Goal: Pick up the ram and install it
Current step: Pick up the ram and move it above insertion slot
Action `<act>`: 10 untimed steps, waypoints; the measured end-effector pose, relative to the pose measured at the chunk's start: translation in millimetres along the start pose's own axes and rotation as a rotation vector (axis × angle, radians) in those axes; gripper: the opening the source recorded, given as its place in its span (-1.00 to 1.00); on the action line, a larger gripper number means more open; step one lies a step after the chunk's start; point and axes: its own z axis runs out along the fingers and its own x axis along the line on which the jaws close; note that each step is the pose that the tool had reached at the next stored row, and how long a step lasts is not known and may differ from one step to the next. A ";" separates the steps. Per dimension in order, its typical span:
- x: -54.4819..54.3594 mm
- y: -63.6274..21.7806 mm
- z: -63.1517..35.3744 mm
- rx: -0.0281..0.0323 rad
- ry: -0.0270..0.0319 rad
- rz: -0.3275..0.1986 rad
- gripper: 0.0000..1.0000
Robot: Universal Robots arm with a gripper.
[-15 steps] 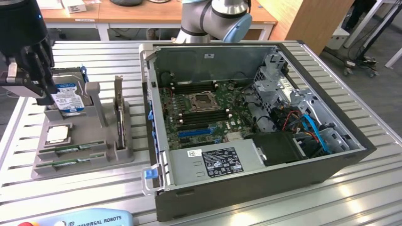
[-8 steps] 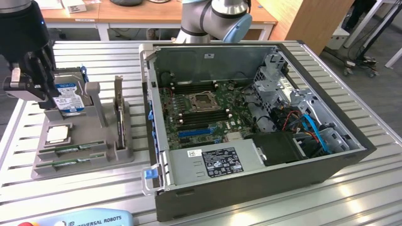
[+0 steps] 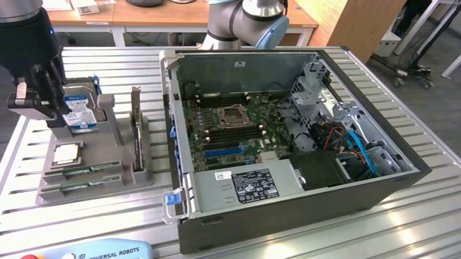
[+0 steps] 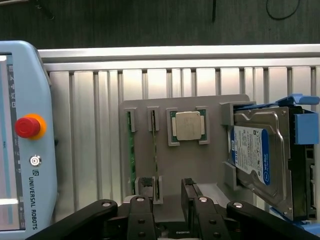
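Pincer (image 4: 165, 189): you had it part open, with nothing between its fingers. In the exterior view it hung over the holder's 10 o'clock corner, just beside the drive and clear of the ram.
Ram (image 3: 83, 170): a green stick, it stood on edge in a holder slot at 8 o'clock from the case and 6 o'clock from the chip. You had not lifted it.
Twin (image 3: 75, 186): a second green stick sat in the next slot, just at 6 o'clock from the ram and parallel to it.
Holder (image 3: 108, 116): this grey block lay on the table at 9 o'clock from the case.
Chip (image 3: 65, 154): square and silver, it lay flat in its pocket between the ram and the drive.
Drive (image 3: 78, 113): silver with a blue label, it stood on edge at the holder's 12 o'clock end.
Case (image 3: 288, 216): it lay open with the board showing. Its ram slots were empty.
Pendant (image 3: 101, 251): it lay at 6 o'clock from the holder, on the table's edge.
Table (image 3: 425, 226): ribbed metal.
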 end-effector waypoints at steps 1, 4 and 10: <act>0.0 0.0 0.9 0.0000 0.0000 0.000 -0.29; 0.0 -0.1 3.3 -0.0001 0.0001 0.000 -0.29; 0.0 -0.3 8.2 -0.0001 0.0001 0.000 -0.29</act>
